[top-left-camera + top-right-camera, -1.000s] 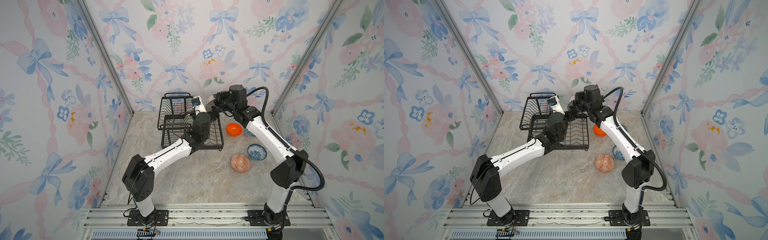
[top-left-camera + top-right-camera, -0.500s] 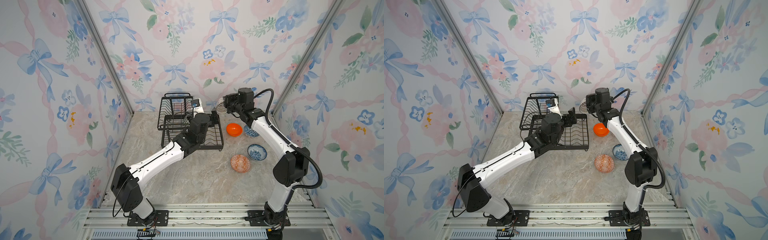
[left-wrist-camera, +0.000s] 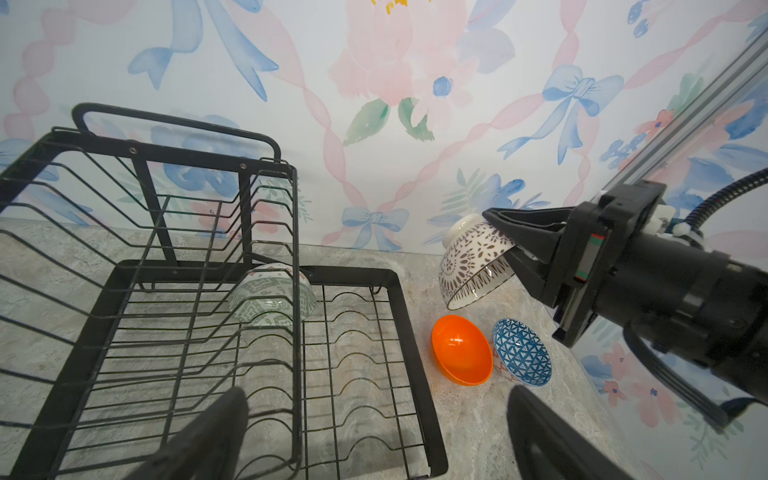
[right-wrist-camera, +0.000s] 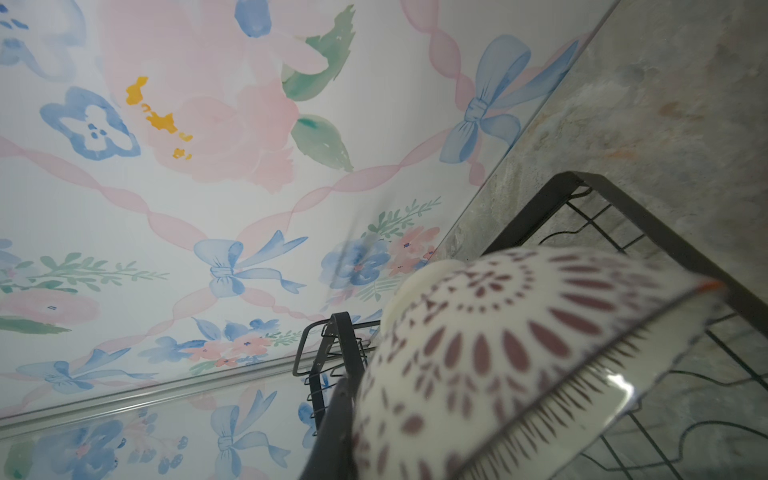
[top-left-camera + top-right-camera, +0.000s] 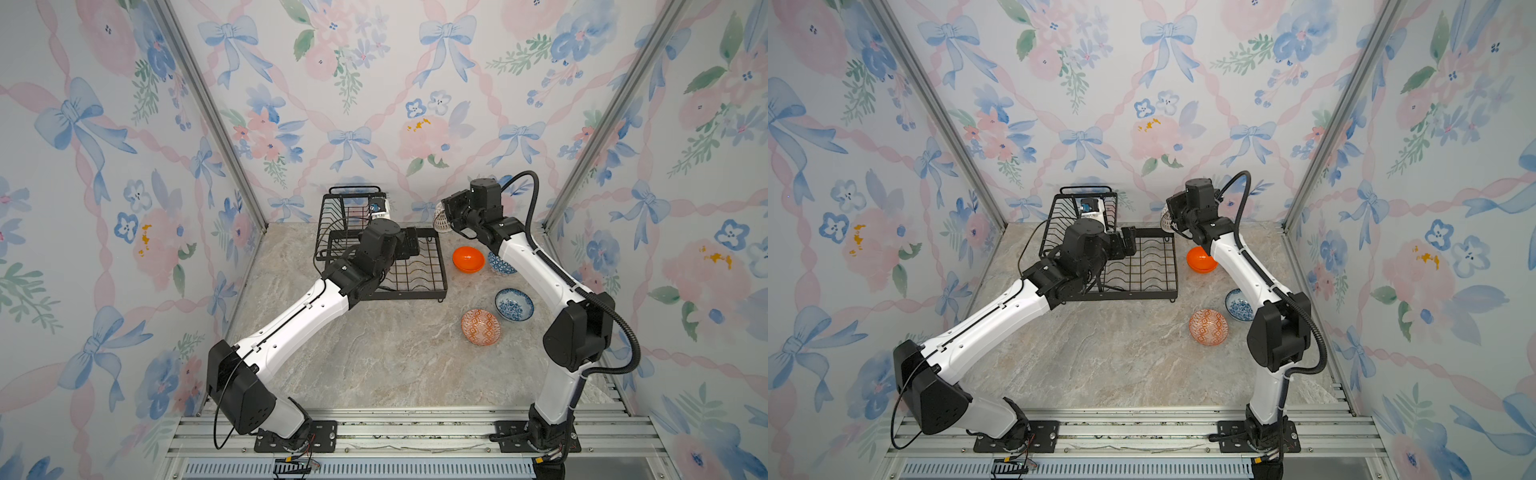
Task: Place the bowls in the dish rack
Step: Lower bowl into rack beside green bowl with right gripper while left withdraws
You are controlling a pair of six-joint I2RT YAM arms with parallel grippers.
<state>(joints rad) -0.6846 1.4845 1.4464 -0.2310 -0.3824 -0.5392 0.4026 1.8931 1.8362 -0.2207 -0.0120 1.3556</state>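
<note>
Currently, right gripper [image 3: 500, 233]: clamped on the rim of the white bowl with brown lattice [image 3: 471, 266], one finger outside the wall and one inside.
White bowl with brown lattice: held clear of the tabletop [image 5: 374, 353], tilted, near the back wall, beside the far right corner of the dish rack [image 5: 411, 296]; seen in both top views.
Left gripper [image 3: 376, 395]: spread wide, nothing gripped; held above the lower tray of the dish rack.
Grey-green patterned bowl [image 3: 270, 303]: found tilted at the back of the lower tray, seen through the wires of the upper basket [image 3: 187, 232].
Plain orange bowl [image 5: 468, 258]: set on the tabletop just right of the rack, touching the blue geometric bowl [image 3: 521, 351].
Blue-and-white floral bowl [image 5: 514, 304]: set on the tabletop, nearer the camera, just beside the orange-and-white patterned bowl [image 5: 481, 327].
Upper basket: empty; the white item with a blue part [image 5: 378, 208] seen in front of it is on the left arm's wrist.
</note>
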